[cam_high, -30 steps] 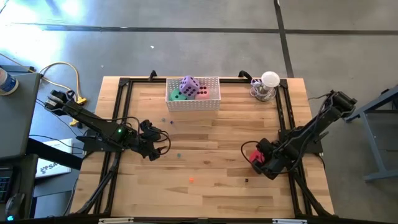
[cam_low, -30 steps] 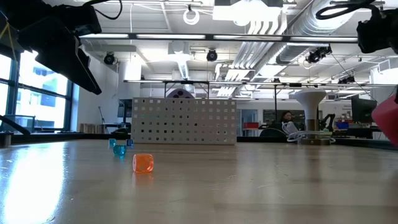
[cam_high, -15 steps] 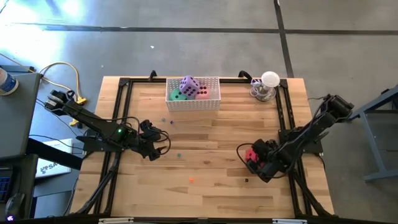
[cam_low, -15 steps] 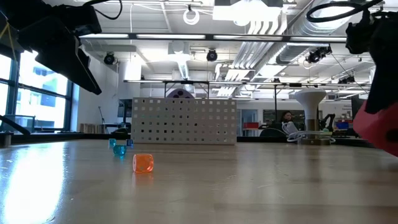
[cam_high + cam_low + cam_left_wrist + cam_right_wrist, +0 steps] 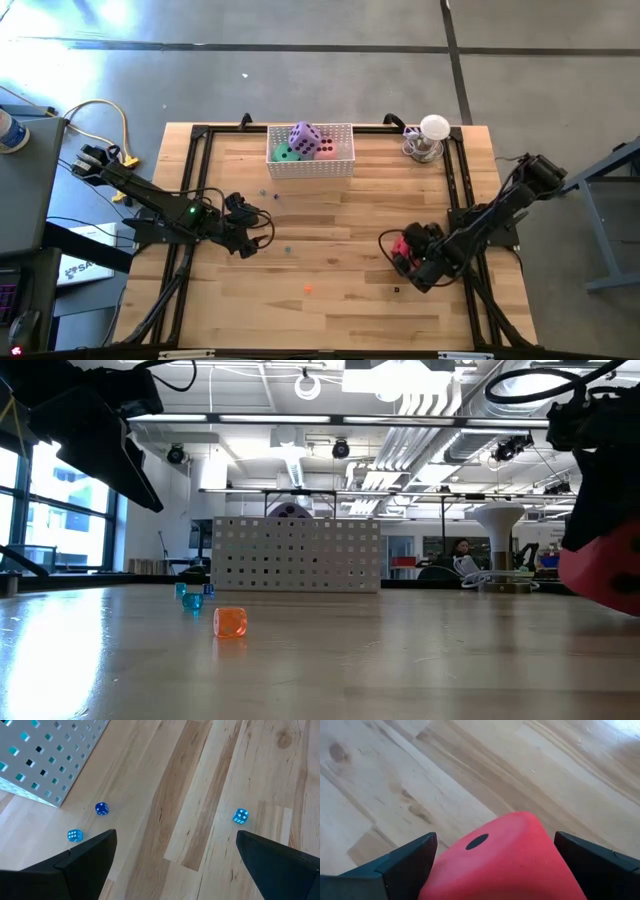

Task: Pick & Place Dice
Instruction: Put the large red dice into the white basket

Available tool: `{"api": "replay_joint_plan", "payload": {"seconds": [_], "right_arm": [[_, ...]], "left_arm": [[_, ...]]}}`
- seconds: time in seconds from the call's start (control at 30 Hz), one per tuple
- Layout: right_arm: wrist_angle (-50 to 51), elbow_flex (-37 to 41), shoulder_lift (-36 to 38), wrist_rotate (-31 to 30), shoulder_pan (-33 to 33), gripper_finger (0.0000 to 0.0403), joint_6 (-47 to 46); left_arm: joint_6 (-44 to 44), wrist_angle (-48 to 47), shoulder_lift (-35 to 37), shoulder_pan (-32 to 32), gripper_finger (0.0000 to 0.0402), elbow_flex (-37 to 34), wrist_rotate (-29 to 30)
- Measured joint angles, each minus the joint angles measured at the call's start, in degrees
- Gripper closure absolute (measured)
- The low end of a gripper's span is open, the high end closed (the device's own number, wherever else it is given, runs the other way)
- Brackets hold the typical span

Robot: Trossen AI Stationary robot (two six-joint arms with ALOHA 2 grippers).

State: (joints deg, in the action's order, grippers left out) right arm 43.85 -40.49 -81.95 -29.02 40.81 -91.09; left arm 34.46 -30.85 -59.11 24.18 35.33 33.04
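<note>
High view: red soft cube die w/ dark pips [image 5: 402, 249] sits between jaws of right gripper [image 5: 405, 252], right-centre of wooden tabletop [image 5: 340, 300]. White perforated basket [image 5: 311, 165] stands at far edge, well apart from the red die, up and to the left across the tabletop; it holds the purple die [image 5: 305, 136], green die [image 5: 287, 152] and pink die [image 5: 326, 148]. Right arm is the one placed for the carry. Left gripper [image 5: 251, 236] waits at left-centre, holding nothing.

Low view: red die [image 5: 600, 572] at right edge, looks clear of the tabletop, prob. lifted. Basket [image 5: 297, 554] straight ahead, far side.

Left wrist view: jaws spread wide, nothing between; only tiny blue dice on the wood.

Right wrist view: red die [image 5: 505, 857] fills the gap, jaws wide and clamped on its sides; one pip shows.
</note>
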Motion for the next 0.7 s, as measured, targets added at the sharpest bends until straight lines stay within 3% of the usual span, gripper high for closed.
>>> {"api": "replay_joint_plan", "payload": {"seconds": [0.27,0.7], "right_arm": [[-8.18,5.98,0.11,-5.34,-0.11,0.0009,-0.24],[-14.14,9.60,0.26,-7.60,-0.36,0.0024,0.52]], "left_arm": [[0.01,0.00,0.00,0.00,0.0002,0.00,0.00],[0.00,0.02,0.00,0.00,0.0002,0.00,0.00]]}}
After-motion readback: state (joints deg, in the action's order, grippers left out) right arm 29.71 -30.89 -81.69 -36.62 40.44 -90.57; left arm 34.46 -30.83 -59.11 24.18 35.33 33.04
